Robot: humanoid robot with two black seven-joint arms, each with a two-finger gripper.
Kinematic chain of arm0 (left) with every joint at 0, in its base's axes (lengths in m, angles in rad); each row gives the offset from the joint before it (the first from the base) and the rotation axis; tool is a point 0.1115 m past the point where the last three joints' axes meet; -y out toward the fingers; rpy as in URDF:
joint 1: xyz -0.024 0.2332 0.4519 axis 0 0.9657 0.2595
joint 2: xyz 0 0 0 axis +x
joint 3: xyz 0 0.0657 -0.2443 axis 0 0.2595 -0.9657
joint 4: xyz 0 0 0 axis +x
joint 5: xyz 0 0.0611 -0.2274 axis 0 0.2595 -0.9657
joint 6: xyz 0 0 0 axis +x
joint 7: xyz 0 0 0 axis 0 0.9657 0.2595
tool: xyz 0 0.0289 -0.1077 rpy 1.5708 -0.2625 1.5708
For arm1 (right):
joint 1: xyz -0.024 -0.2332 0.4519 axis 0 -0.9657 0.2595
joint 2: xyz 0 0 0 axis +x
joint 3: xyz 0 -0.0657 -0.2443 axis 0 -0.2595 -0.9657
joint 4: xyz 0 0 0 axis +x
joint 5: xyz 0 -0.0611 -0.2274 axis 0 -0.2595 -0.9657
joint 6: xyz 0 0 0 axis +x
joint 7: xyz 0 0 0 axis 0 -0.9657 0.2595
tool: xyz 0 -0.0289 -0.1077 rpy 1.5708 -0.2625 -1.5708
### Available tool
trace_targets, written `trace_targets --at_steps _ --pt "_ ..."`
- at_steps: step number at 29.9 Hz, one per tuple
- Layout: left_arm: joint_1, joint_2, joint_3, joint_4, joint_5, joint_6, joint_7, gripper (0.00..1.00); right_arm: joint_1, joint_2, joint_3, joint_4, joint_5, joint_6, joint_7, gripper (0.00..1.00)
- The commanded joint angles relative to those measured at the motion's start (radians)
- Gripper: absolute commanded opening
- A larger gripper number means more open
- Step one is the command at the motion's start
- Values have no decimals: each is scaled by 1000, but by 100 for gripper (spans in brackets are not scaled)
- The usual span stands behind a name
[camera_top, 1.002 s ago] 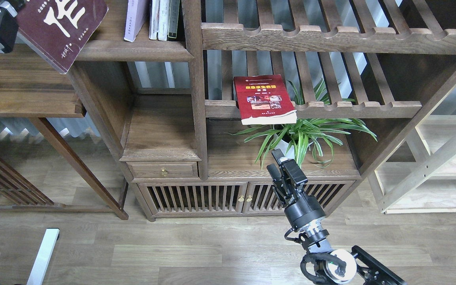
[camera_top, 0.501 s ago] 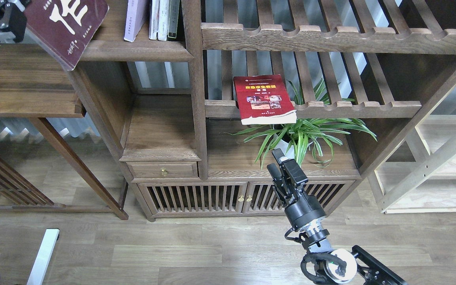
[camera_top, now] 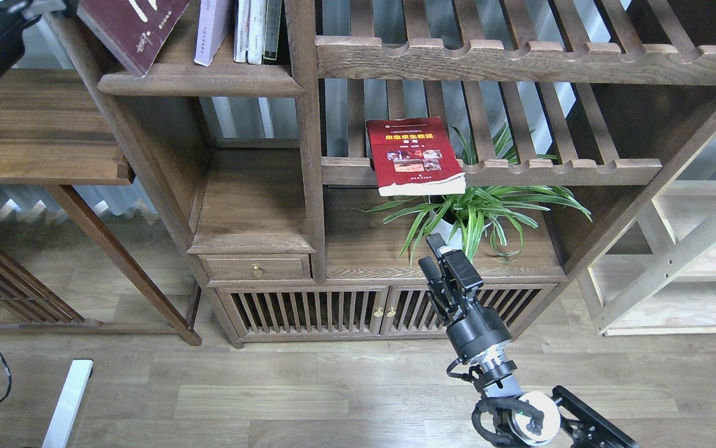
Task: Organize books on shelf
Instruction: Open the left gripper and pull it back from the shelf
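Note:
The dark maroon book (camera_top: pixel 130 25) hangs tilted at the top left, its lower corner just above the dark plank shelf (camera_top: pixel 208 82). My left gripper (camera_top: pixel 53 5) is mostly cut off by the top edge and is shut on the book's left side. The pale lavender book (camera_top: pixel 211 31) leans upright on that shelf beside other upright books (camera_top: pixel 257 31). Flat on a slatted rack lies the red book (camera_top: pixel 417 155), overhanging the front rail. My right gripper (camera_top: pixel 443 252) points up in front of the low cabinet, below the red book, open and holding nothing.
A potted spider plant (camera_top: pixel 476 211) stands under the red book on the cabinet top (camera_top: pixel 364 255). A thick post (camera_top: pixel 308 137) divides the shelf from the slatted racks (camera_top: pixel 519 59). A side table (camera_top: pixel 34 137) is at the left. Pale shelving (camera_top: pixel 693 249) is at the right.
My left arm has carried the maroon book to the right, from in front of the side table to over the shelf's left end. The right arm has not moved.

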Motion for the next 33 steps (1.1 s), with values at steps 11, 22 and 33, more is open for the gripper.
trace_targets --at_steps 11,22,33 --pt "-162 0 105 166 1 9 0 0 -1 0 2 12 0 0 0 74" --pt "-315 -43 231 368 0 9 0 0 -11 -3 18 14 0 0 0 74" --pt "-396 -87 315 509 0 8 0 0 -20 -3 40 14 2 0 2 74"
